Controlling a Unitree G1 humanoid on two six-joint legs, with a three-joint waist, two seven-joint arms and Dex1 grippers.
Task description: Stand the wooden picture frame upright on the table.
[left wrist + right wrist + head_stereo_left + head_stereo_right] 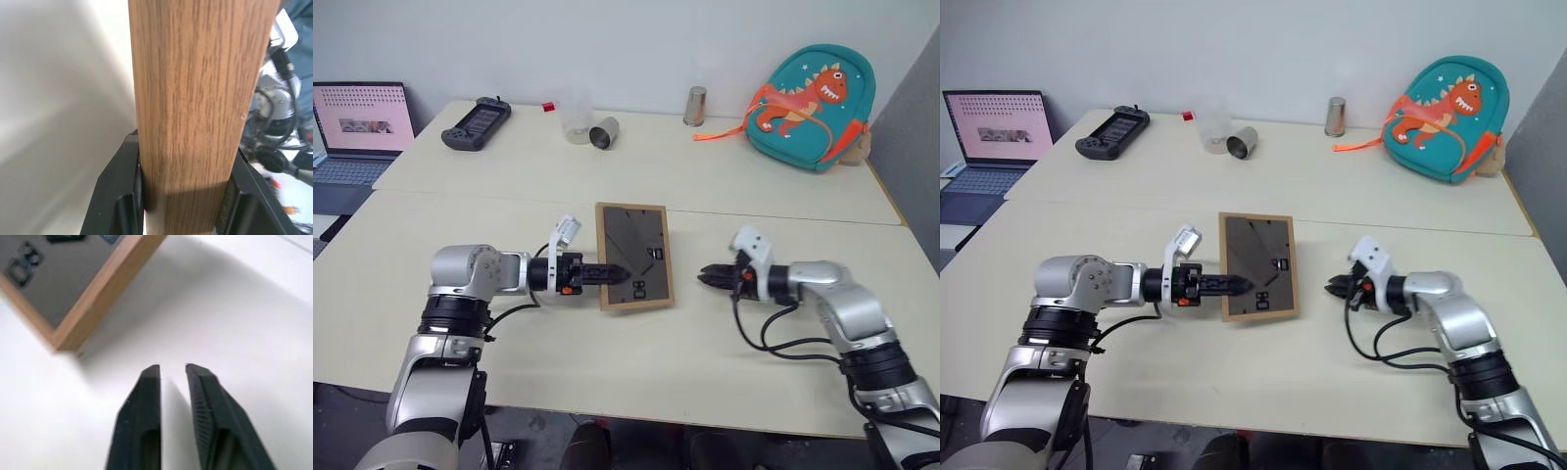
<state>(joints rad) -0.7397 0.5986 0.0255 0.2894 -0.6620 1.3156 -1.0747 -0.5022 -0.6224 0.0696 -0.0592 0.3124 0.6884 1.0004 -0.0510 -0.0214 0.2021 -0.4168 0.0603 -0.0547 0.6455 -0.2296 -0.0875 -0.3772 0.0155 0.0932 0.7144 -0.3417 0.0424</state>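
Behind the left tool (pixel 615 273), the wooden picture frame's (pixel 634 257) front stays hidden.

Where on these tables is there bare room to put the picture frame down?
The near table is bare on both sides of the wooden picture frame, and between it and the right gripper. The far table is crowded along its back: game controller, cups, dinosaur backpack.

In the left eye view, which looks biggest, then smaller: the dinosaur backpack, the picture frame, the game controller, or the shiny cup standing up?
1. Dinosaur backpack
2. Wooden picture frame, nearer the camera, so it may look bigger than it is
3. Game controller
4. Upright metal cup
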